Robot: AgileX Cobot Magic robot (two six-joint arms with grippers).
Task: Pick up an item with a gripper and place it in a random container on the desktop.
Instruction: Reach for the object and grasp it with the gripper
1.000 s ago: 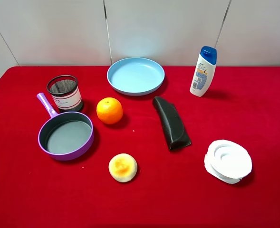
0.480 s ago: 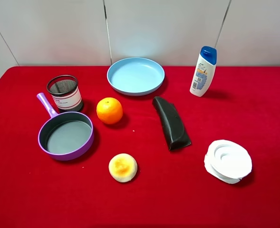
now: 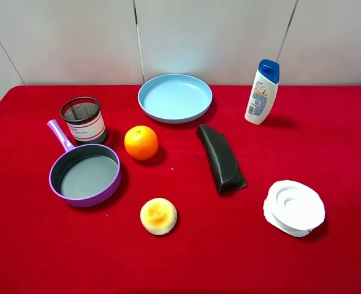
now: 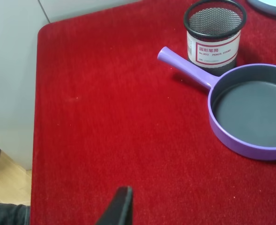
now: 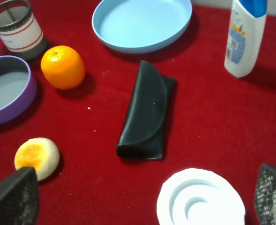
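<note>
When viewed from high up, shows the black case [image 3: 221, 159] flat on the red worktop [image 3: 327, 122], just right of frame centre, upper end near the light-blue plate [image 3: 174, 98] but apart from it. Orange [image 3: 141, 142] to the case's left, bun [image 3: 159, 215] at lower centre, purple pan [image 3: 85, 174] at left. Right gripper [image 5: 142, 197] clear of the case, jaws spread wide, holding nothing. Left gripper [image 4: 120, 211] by the pan's side of the worktop; only one dark finger in view, so cannot tell how the jaws stand.
</note>
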